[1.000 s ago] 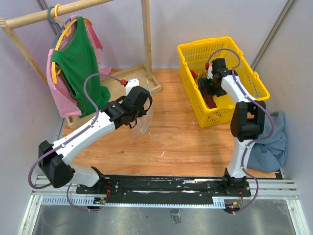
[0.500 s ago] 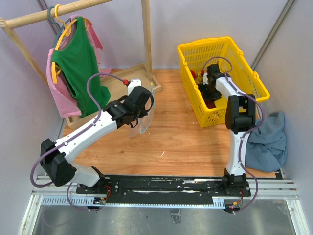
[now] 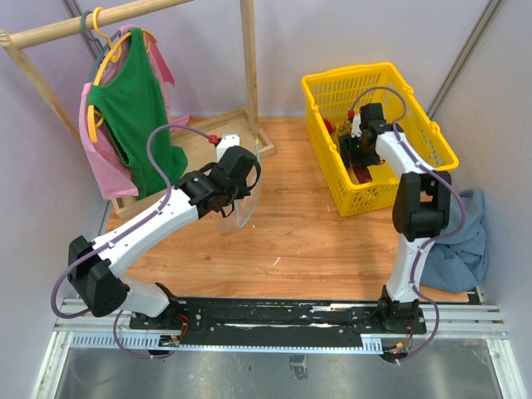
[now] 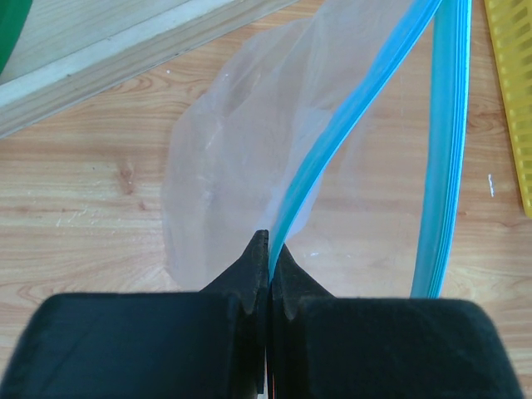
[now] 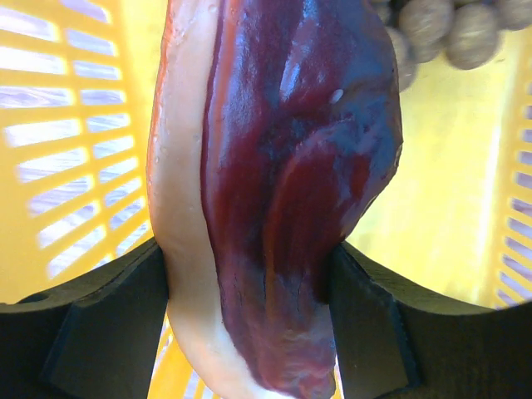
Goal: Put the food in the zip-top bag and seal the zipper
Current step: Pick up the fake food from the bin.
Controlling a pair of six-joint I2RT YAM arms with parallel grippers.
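Right wrist: right fingers (image 5: 108, 324) grip the dark red piece (image 5: 291, 208); left fingers (image 4: 246, 278) pinch the zipper (image 4: 349, 133).

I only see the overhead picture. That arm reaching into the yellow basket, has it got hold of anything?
Observer: Yes. Its wrist camera shows the right gripper closed on a dark red piece with a pale edge.
Operator: And the arm by the clear bag?
Observer: The left gripper is shut on one side of the bag's blue zipper strip.
Operator: So the bag is open?
Observer: Yes, the strip's other side arcs well apart from the pinched one.
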